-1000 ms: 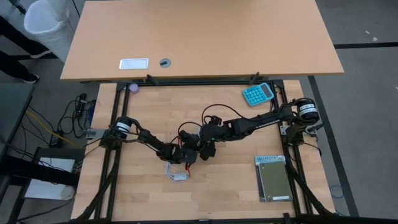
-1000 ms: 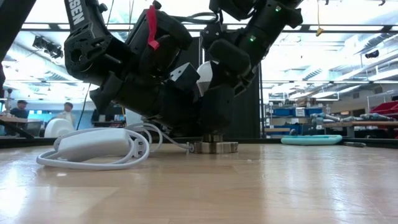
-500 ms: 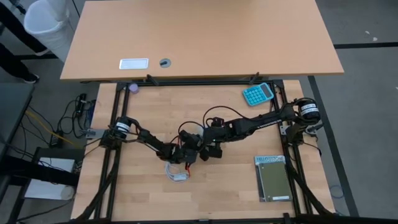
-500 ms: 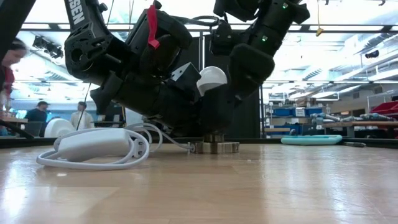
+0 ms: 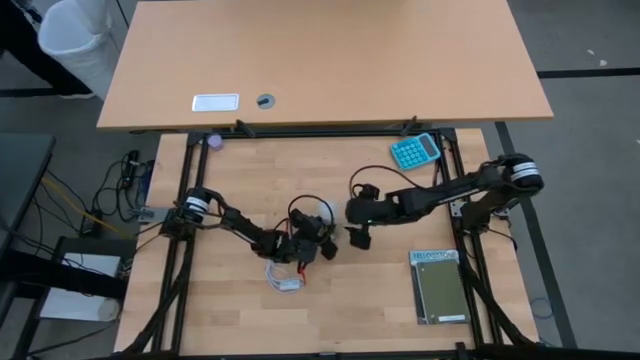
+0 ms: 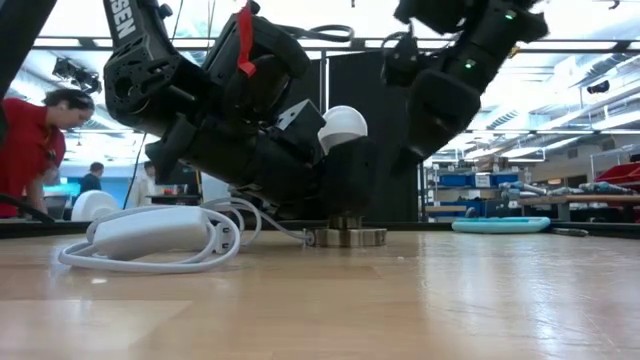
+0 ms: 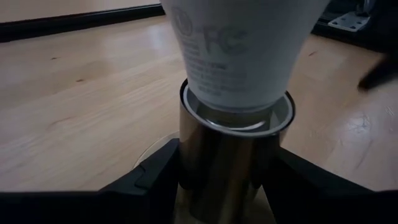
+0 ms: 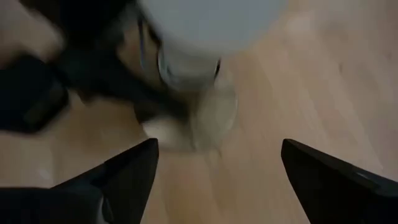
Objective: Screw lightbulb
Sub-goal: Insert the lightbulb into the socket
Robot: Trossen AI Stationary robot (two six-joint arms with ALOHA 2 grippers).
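Note:
The white lightbulb (image 6: 343,122) stands upright with its neck (image 7: 239,74) in a shiny metal socket (image 7: 230,155). The socket's round base (image 6: 345,236) rests on the table. My left gripper (image 5: 308,243) reaches in from the table's left and is shut on the socket. My right gripper (image 5: 360,238) hovers open to the right of the bulb, tilted down toward it, with nothing between its fingers (image 8: 124,174). In the right wrist view the bulb (image 8: 205,22) lies ahead of the open fingers. My left gripper pinches the socket's metal sleeve (image 7: 211,168), just below the bulb's neck, between its two fingers (image 7: 155,180). The fingers come nearly level from the table's left, slanting slightly down. The socket stands upright on its base on the table, with the bulb on top.
A coiled white cable with a switch (image 6: 150,235) lies near the socket, toward the table's near edge (image 5: 283,278). A teal calculator (image 5: 414,151) sits at the far right. A green notebook (image 5: 440,288) lies near the right front. People show in the room beyond.
My right gripper has let go of the bulb's white head and drawn back toward the table's right edge, leaving the head uncovered. The bulb stays upright in the socket.

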